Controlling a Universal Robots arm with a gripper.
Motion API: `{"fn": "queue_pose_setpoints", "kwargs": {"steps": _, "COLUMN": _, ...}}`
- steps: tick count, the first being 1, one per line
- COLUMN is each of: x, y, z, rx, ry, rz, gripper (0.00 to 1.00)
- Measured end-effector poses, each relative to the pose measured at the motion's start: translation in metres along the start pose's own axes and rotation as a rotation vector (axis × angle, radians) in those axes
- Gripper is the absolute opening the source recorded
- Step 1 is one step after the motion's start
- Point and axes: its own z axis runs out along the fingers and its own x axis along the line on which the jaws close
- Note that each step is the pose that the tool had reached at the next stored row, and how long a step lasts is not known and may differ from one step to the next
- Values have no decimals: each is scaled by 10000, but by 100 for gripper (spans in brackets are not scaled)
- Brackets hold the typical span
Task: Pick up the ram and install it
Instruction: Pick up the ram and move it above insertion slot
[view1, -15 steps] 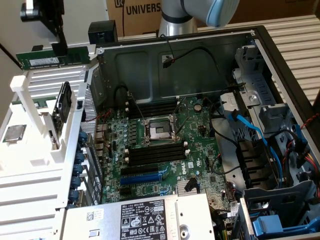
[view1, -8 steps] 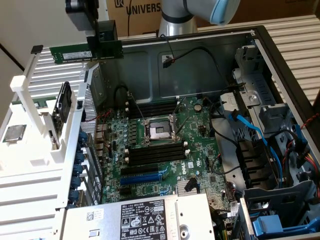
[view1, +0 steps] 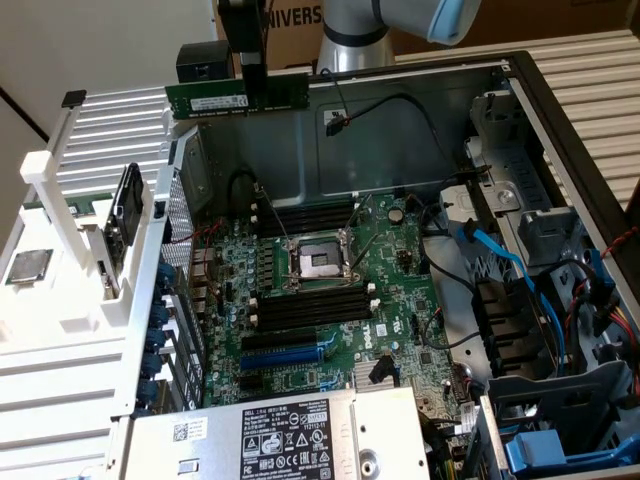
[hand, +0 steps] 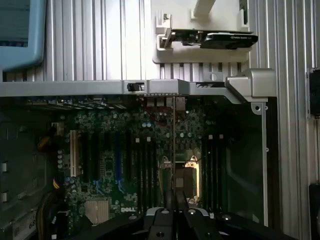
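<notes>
**One stick lifted, none seated yet**

Nearest in the exterior view, at six o'clock of the open case, lies the silver cover with the Dell label (view1: 270, 440). Beyond it spreads the green motherboard (view1: 330, 300), with the bare processor socket (view1: 315, 262) near its middle. One bank of long black memory slots (view1: 310, 308) runs at six o'clock from the socket, and a second bank (view1: 305, 218) at twelve o'clock. All of them look empty to me, though I cannot vouch for each one. Outside the case at nine o'clock, a white holder (view1: 45, 168) stands on the ribbed worktop (view1: 110, 125), with a square silver chip (view1: 27, 267) at about eight.

Farthest off, at twelve o'clock and above the case's rear wall (view1: 400, 130), are my fingers (view1: 252, 72), clenched on the ram (view1: 205, 100). I grip it from above, near its middle. It hangs level, long side across, well apart from the board and touching nothing else. In the wrist view the ram (hand: 173, 150) shows edge-on, a thin line running out from between my fingers (hand: 172, 202) across the board below.

I judge the pick-up done, since the stick is in my grasp and in the air. The install is all that is left, and no slot holds the stick yet.
</notes>
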Motion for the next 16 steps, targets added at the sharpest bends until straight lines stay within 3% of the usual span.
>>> {"fn": "queue_pose_setpoints", "kwargs": {"steps": 2, "x": 0, "y": -47, "z": 2, "rx": 0, "ry": 1, "rz": 1, "gripper": 12}}
{"fn": "queue_pose_setpoints", "kwargs": {"steps": 7, "x": 0, "y": -72, "z": 5, "rx": 0, "ry": -1, "rz": 17, "gripper": 12}}
{"fn": "queue_pose_setpoints", "kwargs": {"steps": 16, "x": -36, "y": -336, "z": 58, "rx": -7, "ry": 17, "rz": 25, "gripper": 12}}
